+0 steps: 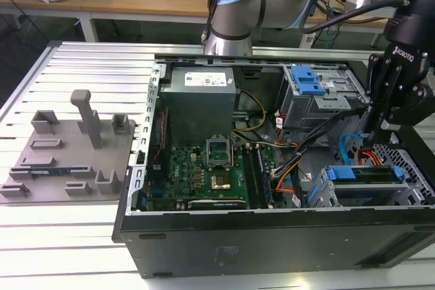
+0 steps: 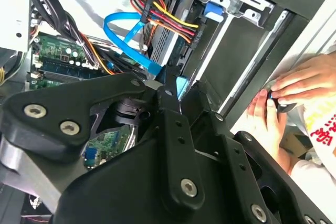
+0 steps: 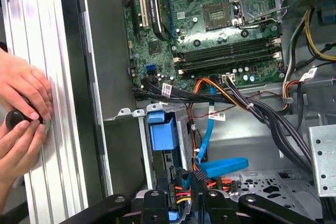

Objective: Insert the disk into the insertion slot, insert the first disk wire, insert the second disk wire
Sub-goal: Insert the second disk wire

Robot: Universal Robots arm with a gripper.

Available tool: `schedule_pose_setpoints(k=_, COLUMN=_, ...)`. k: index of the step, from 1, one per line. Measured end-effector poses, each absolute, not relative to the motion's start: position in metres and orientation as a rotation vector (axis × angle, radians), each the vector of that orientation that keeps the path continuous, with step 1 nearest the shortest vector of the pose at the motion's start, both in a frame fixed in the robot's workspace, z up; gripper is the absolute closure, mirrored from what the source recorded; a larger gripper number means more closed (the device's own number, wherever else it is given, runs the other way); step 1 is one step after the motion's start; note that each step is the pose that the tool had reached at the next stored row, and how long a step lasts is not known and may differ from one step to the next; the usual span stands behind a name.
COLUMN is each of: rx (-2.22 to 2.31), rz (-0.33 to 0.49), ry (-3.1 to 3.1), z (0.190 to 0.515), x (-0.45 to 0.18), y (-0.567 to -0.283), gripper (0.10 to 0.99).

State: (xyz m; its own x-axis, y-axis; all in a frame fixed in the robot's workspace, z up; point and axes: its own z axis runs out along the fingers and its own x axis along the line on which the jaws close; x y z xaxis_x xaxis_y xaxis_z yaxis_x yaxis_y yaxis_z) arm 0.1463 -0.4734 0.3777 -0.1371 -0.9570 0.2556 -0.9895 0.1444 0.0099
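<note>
While the disk (image 1: 363, 173) sits in the slot (image 1: 408, 188), the gripper (image 3: 181, 203) pinches the blue wire's (image 3: 223, 166) plug, fingers partly open.

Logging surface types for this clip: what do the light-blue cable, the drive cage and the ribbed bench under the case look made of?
The first disk wire looks like flexible glossy plastic: it bends in a smooth flat loop and shines. The insertion slot seems to be dull grey sheet metal, given its thin perforated wall. The bench is probably bare aluminium, with pale reflective ribs. The pincer looks like matt black metal or hard plastic.
</note>
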Motion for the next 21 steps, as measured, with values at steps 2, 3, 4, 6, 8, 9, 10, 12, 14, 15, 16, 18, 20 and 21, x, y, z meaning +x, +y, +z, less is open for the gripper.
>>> schedule_pose_setpoints(k=2, rx=1.924, rz=0.227, ry=-2.2, z=0.377, x=0.1469, y=-0.4734, gripper=0.773)
schedule_pose_setpoints(k=3, rx=1.931, rz=0.227, ry=-2.194, z=0.3768, x=0.147, y=-0.4734, gripper=0.773)
schedule_pose_setpoints(k=4, rx=1.955, rz=0.229, ry=-2.174, z=0.3764, x=0.1471, y=-0.4734, gripper=0.773)
schedule_pose_setpoints(k=6, rx=1.991, rz=0.234, ry=-2.143, z=0.3759, x=0.1471, y=-0.4734, gripper=0.773)
schedule_pose_setpoints(k=8, rx=2.018, rz=0.238, ry=-2.119, z=0.3746, x=0.1472, y=-0.4734, gripper=0.773)
schedule_pose_setpoints(k=9, rx=2.019, rz=0.238, ry=-2.119, z=0.3735, x=0.1471, y=-0.4734, gripper=0.773)
schedule_pose_setpoints(k=10, rx=2.019, rz=0.238, ry=-2.119, z=0.3717, x=0.1471, y=-0.4734, gripper=0.773)
schedule_pose_setpoints(k=12, rx=2.019, rz=0.238, ry=-2.119, z=0.3708, x=0.1471, y=-0.4734, gripper=0.773)
schedule_pose_setpoints(k=14, rx=2.019, rz=0.238, ry=-2.119, z=0.3703, x=0.1471, y=-0.4734, gripper=0.773)
schedule_pose_setpoints(k=15, rx=2.019, rz=0.238, ry=-2.119, z=0.3701, x=0.1471, y=-0.4734, gripper=0.784)
schedule_pose_setpoints(k=16, rx=2.019, rz=0.238, ry=-2.119, z=0.3699, x=0.1471, y=-0.4734, gripper=0.784)
schedule_pose_setpoints(k=18, rx=2.019, rz=0.238, ry=-2.119, z=0.3695, x=0.1471, y=-0.4734, gripper=0.859)
schedule_pose_setpoints(k=20, rx=2.019, rz=0.238, ry=-2.119, z=0.3691, x=0.1471, y=-0.4734, gripper=0.859)
schedule_pose_setpoints(k=21, rx=2.019, rz=0.238, ry=-2.119, z=0.369, x=0.1471, y=-0.4734, gripper=0.859)
